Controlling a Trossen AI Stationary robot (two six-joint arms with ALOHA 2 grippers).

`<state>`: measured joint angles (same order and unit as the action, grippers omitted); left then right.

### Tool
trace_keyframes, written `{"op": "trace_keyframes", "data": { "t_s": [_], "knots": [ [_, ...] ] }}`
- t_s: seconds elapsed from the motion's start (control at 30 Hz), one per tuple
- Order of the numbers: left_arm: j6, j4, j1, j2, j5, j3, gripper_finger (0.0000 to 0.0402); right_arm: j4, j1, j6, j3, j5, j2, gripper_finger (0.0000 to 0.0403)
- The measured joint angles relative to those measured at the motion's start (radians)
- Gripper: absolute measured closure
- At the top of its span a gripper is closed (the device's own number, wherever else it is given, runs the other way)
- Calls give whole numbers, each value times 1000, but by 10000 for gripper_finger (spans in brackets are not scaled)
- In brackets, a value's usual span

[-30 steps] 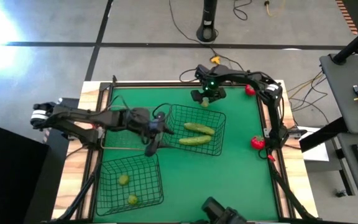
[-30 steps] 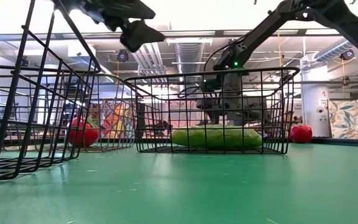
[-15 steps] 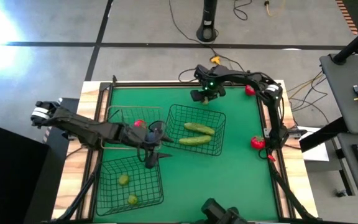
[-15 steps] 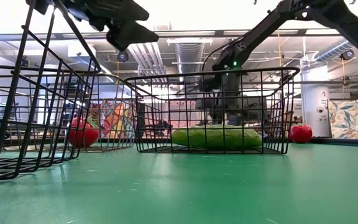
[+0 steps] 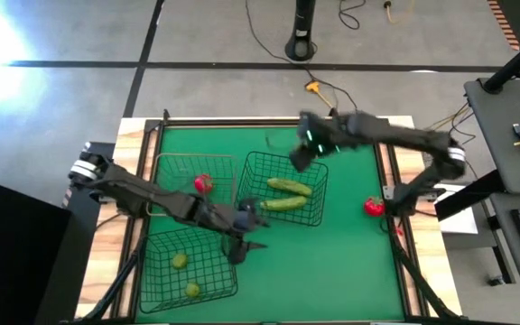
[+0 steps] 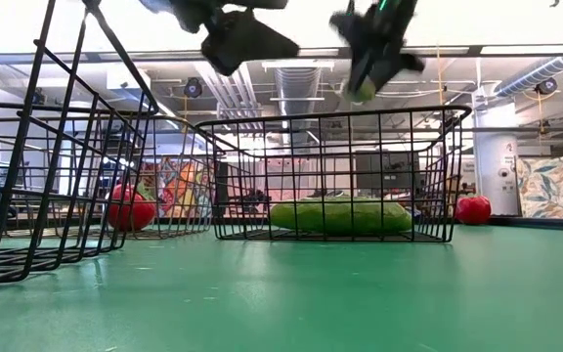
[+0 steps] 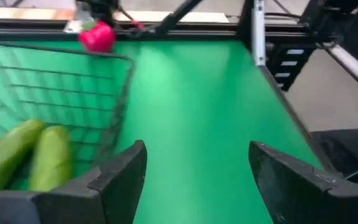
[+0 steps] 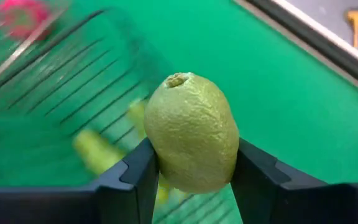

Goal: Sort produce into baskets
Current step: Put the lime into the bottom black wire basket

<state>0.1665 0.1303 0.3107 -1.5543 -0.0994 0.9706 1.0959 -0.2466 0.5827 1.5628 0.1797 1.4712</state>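
Note:
My right gripper [image 5: 301,156] is shut on a yellow-green fruit [image 8: 191,130], high above the far edge of the middle basket [image 5: 321,181]. That basket holds two green cucumbers [image 5: 287,187]. My left gripper [image 5: 242,247] is open and empty, and hovers near the middle basket's near left corner. The paler basket [image 5: 188,157] at the far left holds one red tomato [image 5: 203,183]. The near left basket [image 5: 210,271] holds two yellow-green fruits [image 5: 179,261]. Another red tomato [image 5: 373,207] lies on the green mat at the right. My right gripper pinches the yellow-green fruit by two opposite sides [image 8: 157,146] between its two fingers [image 8: 135,180]. The fruit's stem end [image 8: 178,79] points away from the gripper. The fingers slant downward, and the fruit [image 6: 363,91] hangs at their lower end, lifted clear of the table.
A black frame rail [image 5: 391,181] runs along the edge of the green mat [image 5: 350,262]. There is open mat to the right of the middle basket and along the near edge. Cables and a pole base [image 5: 303,45] lie on the floor beyond the table.
My right gripper has risen from the mat at the far edge with the yellow-green fruit, which is now lifted clear above the middle basket's far rim. My left gripper has gone from the paler basket toward the table's near edge and a little toward the right.

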Motion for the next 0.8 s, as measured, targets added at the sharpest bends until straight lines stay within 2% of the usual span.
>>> {"op": "trace_keyframes", "data": {
  "t_s": [0.17,0.3,0.4,0.6,0.7,0.8],
  "knots": [
    [9,1,63,-71,-14,79,137,20,351,188,-115,124,-125,246],
    [27,-11,92,-100,-99,108,137,-27,602,360,-241,134,-145,247],
    [42,-8,97,-137,-101,118,137,-143,747,435,-330,133,-125,241],
    [114,-8,107,-261,-74,175,137,-404,904,465,-414,134,-32,245],
    [161,-10,125,-339,-74,223,137,-494,937,431,-436,134,36,246],
    [210,-65,137,-413,-71,285,137,-537,948,437,-455,98,115,232]
  ]
}}
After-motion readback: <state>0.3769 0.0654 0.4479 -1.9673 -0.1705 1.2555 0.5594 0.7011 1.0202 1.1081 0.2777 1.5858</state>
